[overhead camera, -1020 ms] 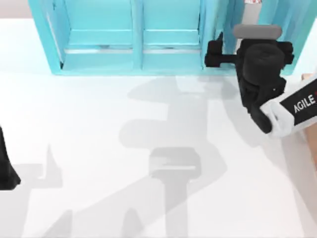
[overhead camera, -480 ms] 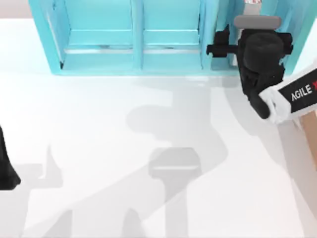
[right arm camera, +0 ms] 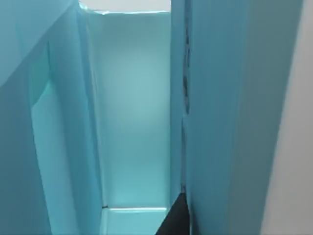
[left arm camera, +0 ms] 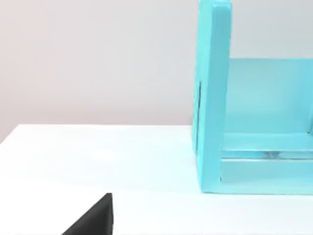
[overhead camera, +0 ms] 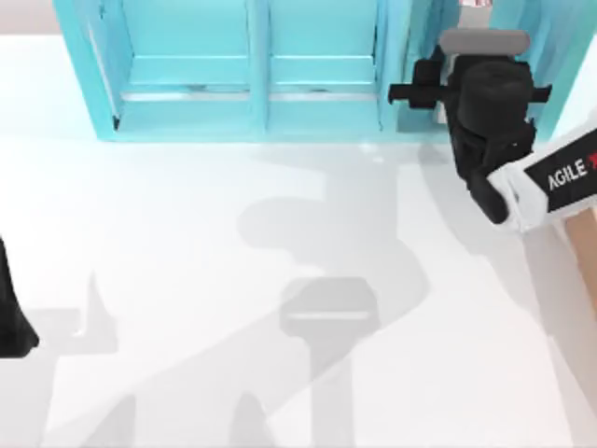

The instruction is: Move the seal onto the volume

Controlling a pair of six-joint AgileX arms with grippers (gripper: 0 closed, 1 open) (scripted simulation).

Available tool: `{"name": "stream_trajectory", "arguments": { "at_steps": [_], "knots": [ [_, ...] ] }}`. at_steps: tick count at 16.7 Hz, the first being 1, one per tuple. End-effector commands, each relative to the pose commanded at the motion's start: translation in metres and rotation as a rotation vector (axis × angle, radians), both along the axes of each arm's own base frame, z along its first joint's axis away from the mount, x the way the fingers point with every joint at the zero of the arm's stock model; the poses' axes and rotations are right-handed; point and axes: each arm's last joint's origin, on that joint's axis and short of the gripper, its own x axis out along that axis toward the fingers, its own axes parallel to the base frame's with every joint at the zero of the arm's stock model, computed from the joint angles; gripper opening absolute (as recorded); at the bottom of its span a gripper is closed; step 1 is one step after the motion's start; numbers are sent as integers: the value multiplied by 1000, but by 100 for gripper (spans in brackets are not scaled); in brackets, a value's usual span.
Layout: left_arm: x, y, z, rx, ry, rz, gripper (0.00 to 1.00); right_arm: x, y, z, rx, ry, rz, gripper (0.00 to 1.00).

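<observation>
The seal and the volume are out of view. My right gripper [overhead camera: 416, 89] hangs at the back right of the table. It points back into the right-hand end of a big turquoise shelf unit [overhead camera: 256, 112], close to the unit's front. The right wrist view looks into a narrow, bare compartment of the shelf unit [right arm camera: 132, 107], with a black tip of that gripper at its edge. My left arm [overhead camera: 9, 322] is parked at the table's left edge.
The turquoise shelf unit [left arm camera: 212, 98] spans the back of the white table [overhead camera: 187, 280]. A tan-orange edge of a box [overhead camera: 580, 241] shows at the far right, under my right arm. Arm shadows fall across the middle of the table.
My right gripper has moved back, closer to the shelf unit's right end. The left arm has not moved.
</observation>
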Motion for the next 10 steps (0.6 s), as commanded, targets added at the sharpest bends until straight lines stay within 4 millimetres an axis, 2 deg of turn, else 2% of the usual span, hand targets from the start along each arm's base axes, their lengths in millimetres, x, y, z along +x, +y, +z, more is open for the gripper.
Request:
{"name": "stream_trajectory", "arguments": {
  "at_steps": [5, 10],
  "knots": [
    [0, 0, 0, 0, 0, 0, 100, 0, 0, 0, 0, 0, 0, 2],
    [0, 0, 0, 0, 0, 0, 100, 0, 0, 0, 0, 0, 0, 0]
  ]
}}
